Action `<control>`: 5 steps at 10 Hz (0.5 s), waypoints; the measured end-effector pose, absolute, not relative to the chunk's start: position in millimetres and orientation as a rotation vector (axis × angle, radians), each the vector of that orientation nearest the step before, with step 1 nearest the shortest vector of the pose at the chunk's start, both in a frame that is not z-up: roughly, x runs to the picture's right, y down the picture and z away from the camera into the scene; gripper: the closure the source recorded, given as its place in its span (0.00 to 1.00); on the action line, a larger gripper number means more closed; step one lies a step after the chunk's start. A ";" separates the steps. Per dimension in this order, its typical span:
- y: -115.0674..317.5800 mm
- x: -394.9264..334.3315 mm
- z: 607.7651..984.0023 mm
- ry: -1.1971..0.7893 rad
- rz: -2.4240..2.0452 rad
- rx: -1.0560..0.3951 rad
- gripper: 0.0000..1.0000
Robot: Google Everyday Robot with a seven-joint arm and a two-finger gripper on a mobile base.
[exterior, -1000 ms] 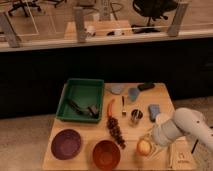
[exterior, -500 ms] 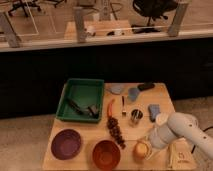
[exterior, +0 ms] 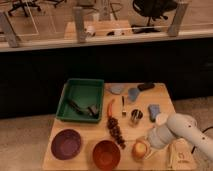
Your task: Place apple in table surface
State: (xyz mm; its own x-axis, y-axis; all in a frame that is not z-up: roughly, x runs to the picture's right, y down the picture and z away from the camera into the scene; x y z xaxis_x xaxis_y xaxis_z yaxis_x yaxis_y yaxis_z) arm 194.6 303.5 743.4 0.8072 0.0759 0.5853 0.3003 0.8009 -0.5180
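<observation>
The apple, small, round and yellow-orange, sits low at the front of the light-wood table surface, just right of the orange-brown bowl. My gripper is at the end of the white arm that reaches in from the lower right. It is right against the apple's right side, close to the board. Whether the apple rests on the board or is held just above it cannot be told.
A green tray with dark items stands at the back left. A purple plate lies front left. Grapes, a small metal cup, a fork, an orange chilli and several bluish-grey items lie mid-table.
The arm has come down low beside the orange-brown bowl.
</observation>
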 end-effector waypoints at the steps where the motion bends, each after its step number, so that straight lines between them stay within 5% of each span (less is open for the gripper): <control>1: 302.2 194.6 741.4 -0.632 -0.131 -0.637 0.23; 5: 302.5 193.8 742.5 -0.627 -0.148 -0.642 0.20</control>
